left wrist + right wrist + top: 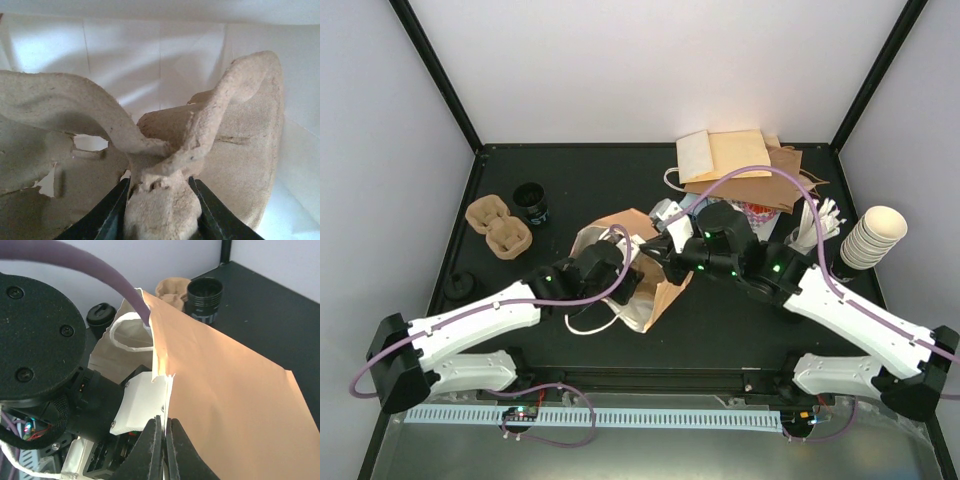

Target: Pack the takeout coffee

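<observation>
From above, the left end effector (pixel 159 186) is lost inside the brown paper bag (pixel 665 295); its wrist view shows it clamped on a pulp cup tray (pixel 240 150). The right end effector (pixel 164 427) pinches the bag's torn rim, jaws nearly together. The takeout coffee (pixel 460 285) stands well apart at the left edge of the black tabletop (pixel 720 330), only its black lid showing. Pale walls (pixel 670 70), black frame posts (pixel 433 70).
</observation>
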### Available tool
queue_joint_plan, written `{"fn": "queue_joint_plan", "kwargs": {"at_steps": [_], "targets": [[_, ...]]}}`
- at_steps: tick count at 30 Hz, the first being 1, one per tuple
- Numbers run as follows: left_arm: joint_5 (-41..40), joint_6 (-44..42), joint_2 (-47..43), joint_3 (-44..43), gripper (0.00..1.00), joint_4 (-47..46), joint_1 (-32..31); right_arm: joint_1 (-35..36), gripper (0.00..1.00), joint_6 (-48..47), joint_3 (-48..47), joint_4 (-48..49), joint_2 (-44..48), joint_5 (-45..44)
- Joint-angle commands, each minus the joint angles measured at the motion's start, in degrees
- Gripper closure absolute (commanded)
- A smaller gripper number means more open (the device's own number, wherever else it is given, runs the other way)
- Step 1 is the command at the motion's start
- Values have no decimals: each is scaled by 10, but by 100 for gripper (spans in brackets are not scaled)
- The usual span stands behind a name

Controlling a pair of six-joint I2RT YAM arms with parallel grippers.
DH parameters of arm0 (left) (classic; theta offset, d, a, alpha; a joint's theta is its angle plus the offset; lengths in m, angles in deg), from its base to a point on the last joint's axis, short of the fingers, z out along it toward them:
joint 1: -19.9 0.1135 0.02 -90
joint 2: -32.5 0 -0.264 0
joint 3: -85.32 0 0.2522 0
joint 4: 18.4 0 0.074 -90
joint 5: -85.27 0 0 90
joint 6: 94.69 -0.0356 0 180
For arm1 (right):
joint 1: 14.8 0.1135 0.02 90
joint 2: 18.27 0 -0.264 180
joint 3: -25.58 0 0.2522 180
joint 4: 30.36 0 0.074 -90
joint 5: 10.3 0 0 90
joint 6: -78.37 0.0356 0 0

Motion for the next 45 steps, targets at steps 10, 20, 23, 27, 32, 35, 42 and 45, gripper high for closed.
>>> {"fn": "queue_joint_plan", "kwargs": {"at_steps": [10, 20, 23, 27, 32, 35, 42, 45], "targets": [[7, 86, -61, 37, 70, 100, 3, 23, 84, 23, -16, 4, -39, 28], [20, 85, -27, 31, 71, 90, 3, 65, 63, -54, -41, -91, 21, -78], [22, 88, -20, 21, 71, 97, 3, 106, 64, -70, -33, -98, 53, -127], [19, 92, -17, 11, 71, 106, 3, 164, 75, -79, -18, -90, 73, -149], [18, 103, -13, 3, 71, 112, 3, 232, 73, -61, 48, -24, 51, -151], [23, 105, -4, -1, 72, 115, 3, 280, 71, -52, 66, -6, 21, -188], [25, 106, 1, -7, 72, 119, 3, 347, 61, -69, 64, -20, -53, -313], [23, 106, 1, -8, 72, 120, 3, 358, 58, -87, 62, -19, -74, -342]]}}
